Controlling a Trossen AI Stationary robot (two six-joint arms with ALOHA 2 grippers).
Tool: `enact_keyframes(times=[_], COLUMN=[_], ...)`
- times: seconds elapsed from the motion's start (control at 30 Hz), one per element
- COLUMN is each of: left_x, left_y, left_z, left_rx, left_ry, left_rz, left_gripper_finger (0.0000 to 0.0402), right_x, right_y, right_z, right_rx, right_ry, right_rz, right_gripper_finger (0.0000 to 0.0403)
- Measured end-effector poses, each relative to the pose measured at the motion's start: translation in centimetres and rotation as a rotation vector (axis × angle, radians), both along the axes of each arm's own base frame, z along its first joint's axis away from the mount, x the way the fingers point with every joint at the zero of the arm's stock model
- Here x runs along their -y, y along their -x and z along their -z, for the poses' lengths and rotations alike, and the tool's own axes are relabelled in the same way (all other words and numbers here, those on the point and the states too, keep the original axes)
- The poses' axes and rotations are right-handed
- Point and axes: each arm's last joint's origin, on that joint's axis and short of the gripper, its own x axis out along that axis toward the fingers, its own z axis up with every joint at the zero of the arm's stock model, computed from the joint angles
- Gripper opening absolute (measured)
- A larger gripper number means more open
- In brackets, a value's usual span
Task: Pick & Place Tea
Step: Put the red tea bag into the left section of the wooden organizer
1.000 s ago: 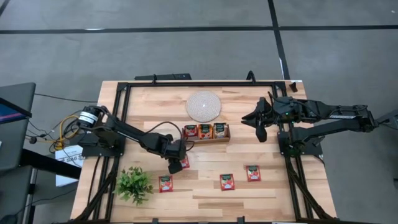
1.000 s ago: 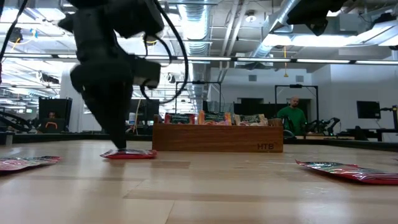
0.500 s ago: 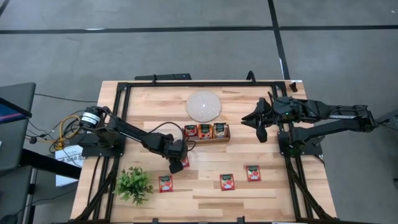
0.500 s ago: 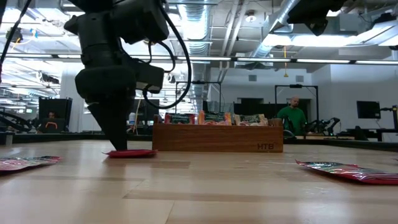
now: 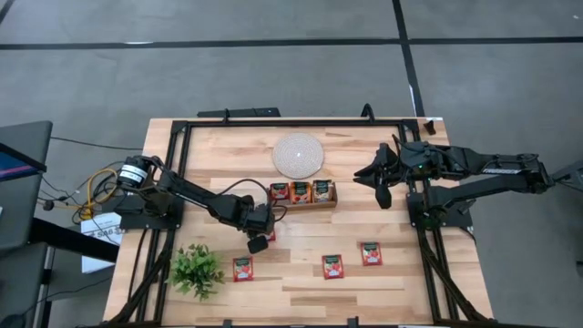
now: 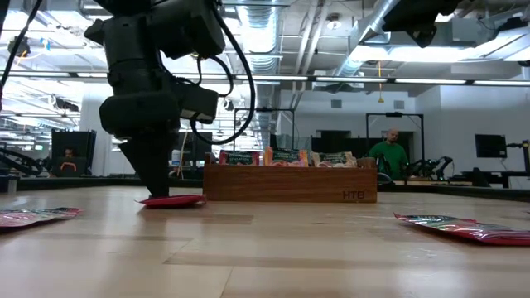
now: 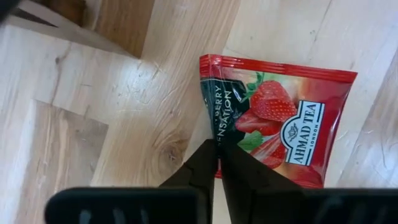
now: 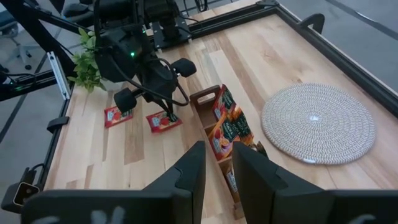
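A red tea sachet point(image 7: 280, 118) lies flat on the wooden table in front of the tray's left end. My left gripper point(image 5: 258, 244) points steeply down at it and is shut on its edge; the low view shows the same sachet point(image 6: 175, 200) under my left gripper point(image 6: 160, 195). Three more red sachets point(image 5: 242, 268) point(image 5: 333, 266) point(image 5: 371, 253) lie flat nearer the front edge. The brown wooden tray point(image 5: 301, 193) holds upright sachets. My right gripper point(image 8: 217, 168) hangs high over the table's right side, open and holding nothing. My left gripper pinches the sachet's edge point(image 7: 210, 134) between its two fingertips point(image 7: 200, 163), near one corner. The fingers come from above, slanting steeply down. The rest of the sachet lies flat on the table.
A round pale woven mat point(image 5: 298, 155) lies behind the tray. A small green plant point(image 5: 196, 270) stands near the front left corner. A black frame point(image 5: 182, 137) runs around the tabletop. Bare wood lies between the tray and the front row of sachets.
My left gripper has leaned a little farther down over the sachet by the tray, so that in the high view it covers more of the sachet than before. My right arm has kept still.
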Motion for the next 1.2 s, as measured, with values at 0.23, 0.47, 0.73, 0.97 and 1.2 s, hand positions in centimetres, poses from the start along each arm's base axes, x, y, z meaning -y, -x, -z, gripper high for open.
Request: enact_keyframes(times=[0.23, 0.47, 0.73, 0.97, 1.2], left_x=[-0.2, -0.3, -0.5, -0.7, -3.6], left_y=[0.8, 1.7, 2.0, 0.7, -0.3], left_z=[-2.5, -4.8, -8.8, -12.7, -12.9], left_rx=[0.052, 0.114, 0.151, 0.242, 0.24], left_ry=[0.002, -0.005, -0.054, -0.199, -0.348], left_rz=[-0.022, -0.029, 0.009, 0.09, 0.107], left_gripper_finger=[0.0011, 0.0001, 0.0, 0.0, 0.0], right_x=[0.0, 0.0, 0.0, 0.0, 0.0], right_y=[0.0, 0.0, 0.0, 0.0, 0.0], right_z=[0.0, 0.0, 0.0, 0.0, 0.0], right_rx=[0.0, 0.0, 0.001, 0.002, 0.003], right_ry=[0.001, 0.001, 0.0, 0.001, 0.001], right_rz=[0.0, 0.0, 0.001, 0.003, 0.003], right_gripper_finger=[0.0072, 0.0072, 0.0072, 0.0072, 0.0072])
